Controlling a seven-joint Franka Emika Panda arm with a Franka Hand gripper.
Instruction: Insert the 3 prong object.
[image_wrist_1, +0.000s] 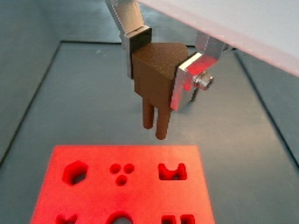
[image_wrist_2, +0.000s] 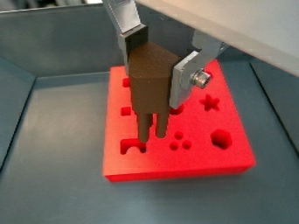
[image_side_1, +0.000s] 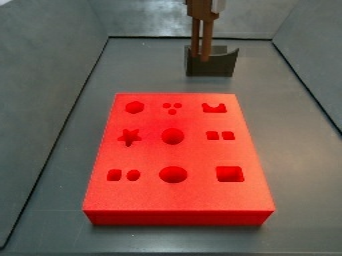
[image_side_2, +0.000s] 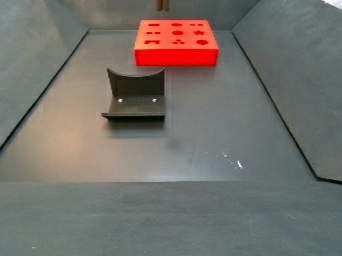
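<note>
gripper (image_wrist_1: 162, 70) clamped on the 3 prong object (image_wrist_1: 155, 83), prongs pointing down, held above and short of the red board (image_wrist_1: 117, 186). the three-hole socket (image_wrist_1: 121, 173) lies ahead and below. risk: any twist in the hold would land the prongs on the board face, jamming.

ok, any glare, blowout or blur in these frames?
Wrist views: board glows oversaturated red, sharp enough; bright glint on a finger of the gripper holding the peg. Side view: board evenly lit, holes crisp. Side view: small specular spots on the floor; the fixture is sharp.
</note>
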